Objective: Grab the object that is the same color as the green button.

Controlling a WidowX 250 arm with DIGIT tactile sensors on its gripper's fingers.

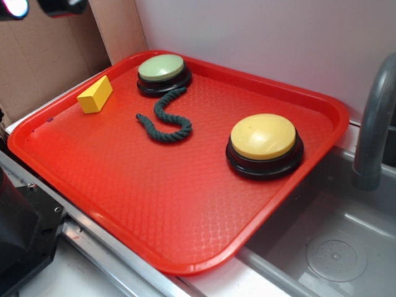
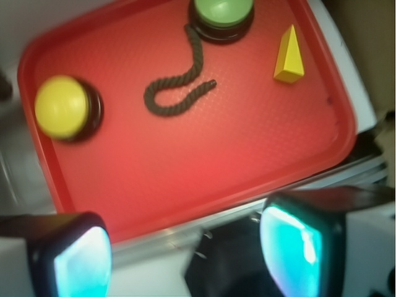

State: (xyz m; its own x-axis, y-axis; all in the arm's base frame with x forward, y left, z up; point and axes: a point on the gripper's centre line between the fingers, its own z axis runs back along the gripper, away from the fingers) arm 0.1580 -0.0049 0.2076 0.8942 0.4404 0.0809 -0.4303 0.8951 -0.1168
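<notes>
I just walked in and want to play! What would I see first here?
The big red tray jumps out first. On it sit two domed buttons: a yellow button near the sink side and a green button at the far edge. A dark green rope curls in an S beside the green button, with a yellow wedge block off to its left.

The red tray is plastic with a fine textured pattern. The dark green rope is twisted fibre, matt and rough. The green button and the yellow button have smooth plastic domes.
</notes>
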